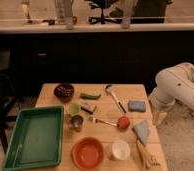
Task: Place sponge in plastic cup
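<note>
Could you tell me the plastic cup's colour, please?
The round plastic cup is light green, camera view; hand beside the wooden table.

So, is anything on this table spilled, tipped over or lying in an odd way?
Nothing looks spilled or broken. The plastic cup, metal cup and white cup stand upright; the sponge lies flat. Only the yellow item sits close to the front right corner of the table. The gripper hangs beside its right edge.
</note>
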